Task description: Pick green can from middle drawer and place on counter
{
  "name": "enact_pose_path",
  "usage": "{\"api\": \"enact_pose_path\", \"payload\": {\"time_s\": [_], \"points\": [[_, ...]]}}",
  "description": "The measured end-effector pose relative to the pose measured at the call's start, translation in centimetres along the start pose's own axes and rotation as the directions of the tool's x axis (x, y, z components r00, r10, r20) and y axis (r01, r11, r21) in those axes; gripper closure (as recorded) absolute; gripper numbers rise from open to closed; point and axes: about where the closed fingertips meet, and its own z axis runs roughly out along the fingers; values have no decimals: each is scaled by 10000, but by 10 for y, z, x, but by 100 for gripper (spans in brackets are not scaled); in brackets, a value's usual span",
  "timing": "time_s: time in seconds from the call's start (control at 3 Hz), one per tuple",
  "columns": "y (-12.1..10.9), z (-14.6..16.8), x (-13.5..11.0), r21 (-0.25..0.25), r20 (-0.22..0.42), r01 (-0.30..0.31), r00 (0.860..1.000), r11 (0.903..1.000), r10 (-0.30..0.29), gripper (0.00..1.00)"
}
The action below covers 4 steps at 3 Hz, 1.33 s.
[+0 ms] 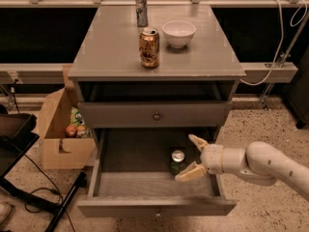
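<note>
The green can (177, 161) stands upright inside the open middle drawer (154, 208), right of its centre, silver top showing. My gripper (192, 157) reaches in from the right over the drawer. It is open, with one finger (197, 141) behind the can and the other (189, 173) in front, just to the can's right. The can stands in the mouth of the fingers, not held. The counter (116, 57) is the grey cabinet top above.
On the counter stand an orange-gold can (149, 47), a white bowl (178, 33) and a slim silver-grey can (141, 8) at the back. The drawer above (155, 115) is shut. A cardboard box (60, 129) with items stands left of the cabinet. Cables lie on the floor.
</note>
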Motion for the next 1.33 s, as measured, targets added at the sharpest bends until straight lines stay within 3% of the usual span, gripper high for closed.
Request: {"api": "enact_pose_path", "payload": {"time_s": [0.33, 1.0, 1.33], "points": [[-18, 37, 37, 47, -14, -48, 10000, 10000, 48, 0], [-39, 85, 88, 233, 225, -485, 9986, 9986, 480, 0], [-37, 97, 116, 302, 230, -812, 9965, 9962, 805, 13]]}}
